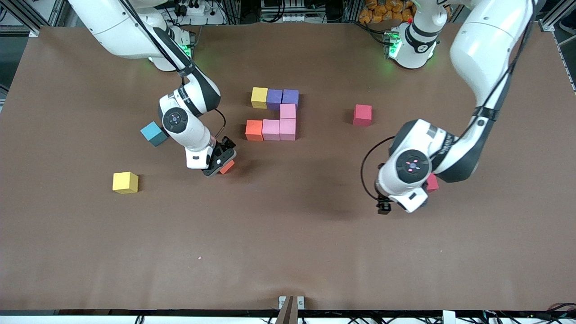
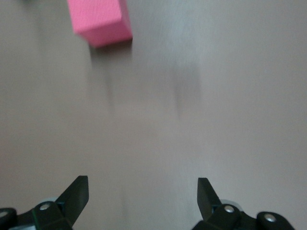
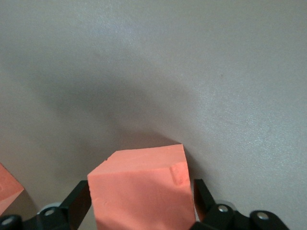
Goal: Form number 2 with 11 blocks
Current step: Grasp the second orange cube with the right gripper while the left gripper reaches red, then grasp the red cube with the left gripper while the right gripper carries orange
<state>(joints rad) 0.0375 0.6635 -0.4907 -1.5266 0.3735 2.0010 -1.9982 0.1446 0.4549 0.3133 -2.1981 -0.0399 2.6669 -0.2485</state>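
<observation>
The partial number 2 has a top row of a yellow block (image 1: pixel 259 97) and two purple blocks (image 1: pixel 274 99). Pink blocks (image 1: pixel 288 120) run down from it to a pink (image 1: pixel 271 129) and an orange block (image 1: pixel 254 130). My right gripper (image 1: pixel 222 163) (image 3: pixel 141 187) is open, its fingers close on either side of an orange block (image 1: pixel 227 167) (image 3: pixel 141 191) on the table, nearer the front camera than the digit. My left gripper (image 1: pixel 384 208) (image 2: pixel 143 184) hangs open over bare table. A pink-red block (image 1: pixel 433 182) (image 2: pixel 98 21), partly hidden under the left arm, lies beside it.
A red block (image 1: pixel 362 114) sits toward the left arm's end of the digit. A yellow block (image 1: pixel 125 182) and a teal cube (image 1: pixel 154 133) lie toward the right arm's end. An orange corner of another block (image 3: pixel 7 189) shows in the right wrist view.
</observation>
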